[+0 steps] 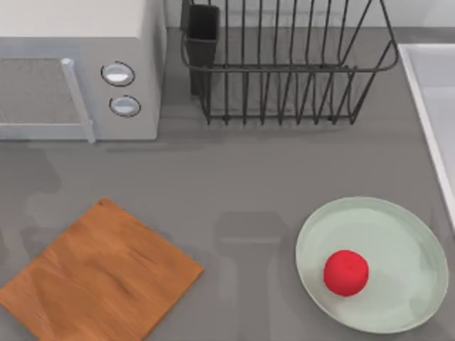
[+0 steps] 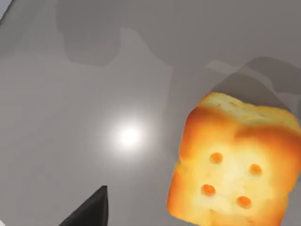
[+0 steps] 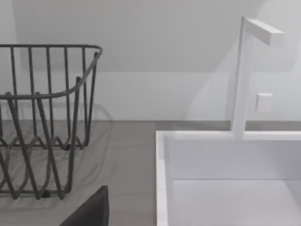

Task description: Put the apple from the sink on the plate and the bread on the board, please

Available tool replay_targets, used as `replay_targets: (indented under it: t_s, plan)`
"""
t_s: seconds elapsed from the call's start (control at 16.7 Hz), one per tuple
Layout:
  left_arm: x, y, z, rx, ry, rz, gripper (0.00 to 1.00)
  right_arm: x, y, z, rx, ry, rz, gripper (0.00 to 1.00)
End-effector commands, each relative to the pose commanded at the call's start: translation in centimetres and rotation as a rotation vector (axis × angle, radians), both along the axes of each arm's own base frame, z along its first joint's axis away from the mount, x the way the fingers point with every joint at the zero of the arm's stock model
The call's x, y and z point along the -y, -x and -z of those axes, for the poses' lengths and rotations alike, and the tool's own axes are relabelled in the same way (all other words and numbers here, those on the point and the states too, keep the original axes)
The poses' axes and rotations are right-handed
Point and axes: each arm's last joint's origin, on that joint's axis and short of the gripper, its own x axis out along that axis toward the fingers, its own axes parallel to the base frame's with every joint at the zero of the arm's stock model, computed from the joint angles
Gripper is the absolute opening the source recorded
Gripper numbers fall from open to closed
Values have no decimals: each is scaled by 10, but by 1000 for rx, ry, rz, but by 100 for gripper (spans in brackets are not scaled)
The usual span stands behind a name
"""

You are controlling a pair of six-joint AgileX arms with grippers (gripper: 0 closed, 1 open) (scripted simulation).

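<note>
Bright, even light from overhead: soft blurred shadows on the grey counter (image 1: 249, 185), a white glare spot beside the bread (image 2: 233, 167), nothing dark or distorted.

The middle of the grey table (image 1: 242, 177) lies bare between the board (image 1: 99, 273) at the left and the plate (image 1: 373, 263) at the right, a wide lane. At the back the microwave (image 1: 78, 67) and the wire rack (image 1: 284, 60) stand close together, closing that side. The sink (image 1: 430, 106) rim runs along the right edge (its tap (image 3: 244, 75) rises behind). The apple (image 1: 346, 272) takes the plate's middle; the board's top is free. The bread (image 2: 233, 165) sits on open grey surface.
</note>
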Motion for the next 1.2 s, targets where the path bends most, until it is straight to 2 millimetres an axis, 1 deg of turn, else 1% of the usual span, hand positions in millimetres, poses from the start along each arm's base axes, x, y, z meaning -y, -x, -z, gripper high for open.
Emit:
replay_targets:
  t_s: [0.12, 0.24, 0.42, 0.84, 0.96, 1.2]
  plan:
    - [-13, -19, 12, -134, 6, 68, 100, 0, 0, 0, 0, 0, 0, 100]
    - [-23, -32, 25, -239, 23, 125, 100, 0, 0, 0, 0, 0, 0, 100]
    - [-33, -43, 37, -328, 45, 178, 100, 0, 0, 0, 0, 0, 0, 100]
    - [-33, -44, 40, -338, 48, 187, 100, 0, 0, 0, 0, 0, 0, 100]
    - [-34, -45, 51, -343, 51, 184, 100, 0, 0, 0, 0, 0, 0, 100]
    - [-35, -47, 88, -328, 45, 183, 100, 0, 0, 0, 0, 0, 0, 100]
